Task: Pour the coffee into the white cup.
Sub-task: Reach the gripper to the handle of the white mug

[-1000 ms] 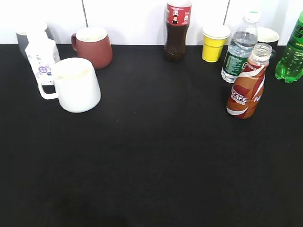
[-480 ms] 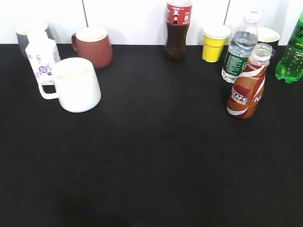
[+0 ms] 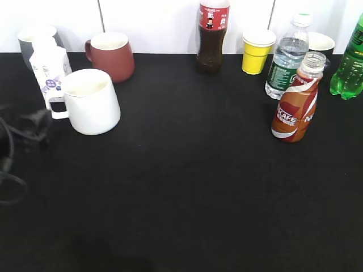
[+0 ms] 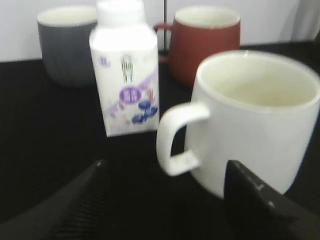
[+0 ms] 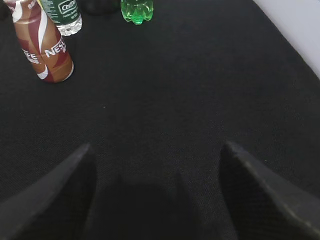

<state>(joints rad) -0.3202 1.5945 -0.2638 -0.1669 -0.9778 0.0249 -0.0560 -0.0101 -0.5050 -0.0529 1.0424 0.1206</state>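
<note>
1. Coffee bottle upright on the black table, right side of the exterior view, cap off, orange-brown and red label with a white swirl facing the camera.
2. Just behind it, a clear water bottle with a dark green label; further right, a green bottle at the frame edge.
3. White cup standing on the left side, well apart from the coffee bottle, handle turned to the left, mouth open upward.
4. Beside the cup's handle, touching or nearly so, a small white milk bottle with purple print; behind that, a grey cup.
5. Brown-red mug behind the white cup, near the back wall; a dark cola bottle and a yellow paper cup along the same back row.
6. Left gripper low over the table, aimed at the white cup's handle, fingers spread wide with nothing between them; seen as a blurred dark shape with cables at the left edge of the exterior view.
7. Right gripper above bare table, fingers spread wide and empty, coffee bottle well ahead and off to its left, not touched.
8. Right gripper outside the exterior view.
</note>
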